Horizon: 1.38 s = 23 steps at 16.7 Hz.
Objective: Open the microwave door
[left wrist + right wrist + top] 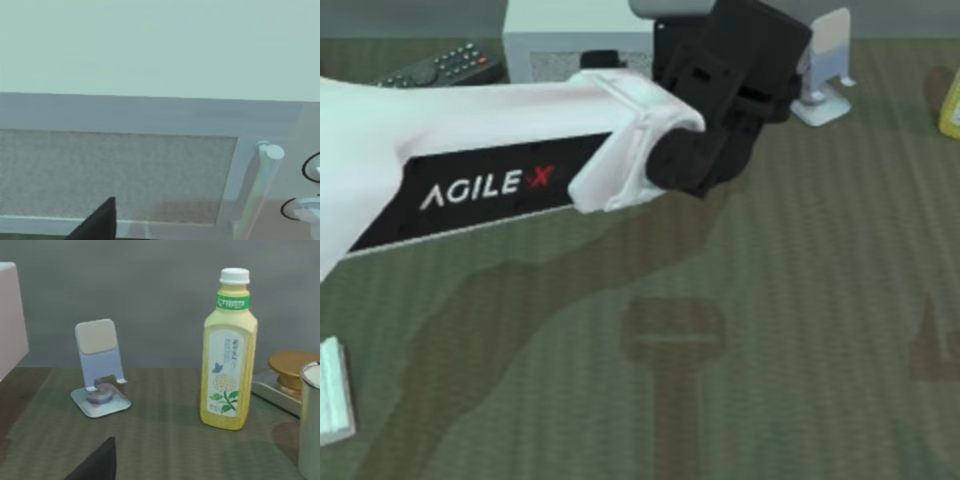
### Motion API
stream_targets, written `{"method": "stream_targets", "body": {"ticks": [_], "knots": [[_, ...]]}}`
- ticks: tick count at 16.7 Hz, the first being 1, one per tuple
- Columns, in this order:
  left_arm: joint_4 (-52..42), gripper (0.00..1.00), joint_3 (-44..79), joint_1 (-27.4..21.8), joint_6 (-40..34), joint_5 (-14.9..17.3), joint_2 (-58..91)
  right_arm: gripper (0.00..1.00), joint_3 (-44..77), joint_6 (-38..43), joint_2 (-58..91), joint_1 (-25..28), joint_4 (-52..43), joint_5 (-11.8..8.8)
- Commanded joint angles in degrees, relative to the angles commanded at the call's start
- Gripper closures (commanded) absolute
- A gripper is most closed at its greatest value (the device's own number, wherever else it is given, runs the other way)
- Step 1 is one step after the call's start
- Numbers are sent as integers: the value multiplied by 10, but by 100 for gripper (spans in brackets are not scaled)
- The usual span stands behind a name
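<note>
The white microwave [570, 35] stands at the table's far edge, left of centre, its right part hidden behind my left arm. My left gripper [735, 80] hovers close in front of that right part. In the left wrist view the microwave door [115, 172] fills the picture and lies shut, flat against the front, with its grey speckled mesh window. The door's pale upright bar handle [262, 190] stands just right of the window. Two round silver knobs [312, 170] show at the edge beyond the handle. My right gripper [100, 462] is parked out of the top view.
A black remote [440, 65] lies left of the microwave. A phone stand [825, 75] stands right of the left gripper, and a yellow bottle [227, 355] farther right. A gold-topped object [292, 370] and a metal cup [310, 420] sit near the bottle. A white object [335, 390] lies front left.
</note>
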Motion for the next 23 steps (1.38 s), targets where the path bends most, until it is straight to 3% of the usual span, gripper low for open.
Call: {"method": "stream_targets", "body": {"ticks": [4,10,14,23], "knots": [[10,0,20,13,10,11,23,0,0,0,0,0,0,0],[47,0,108,63,46,54,126,0,0,0,0,0,0,0],[48,0,110,64,47,56,128,0,0,0,0,0,0,0],[48,68,110,64,47,56,128,0,0,0,0,0,0,0]]}}
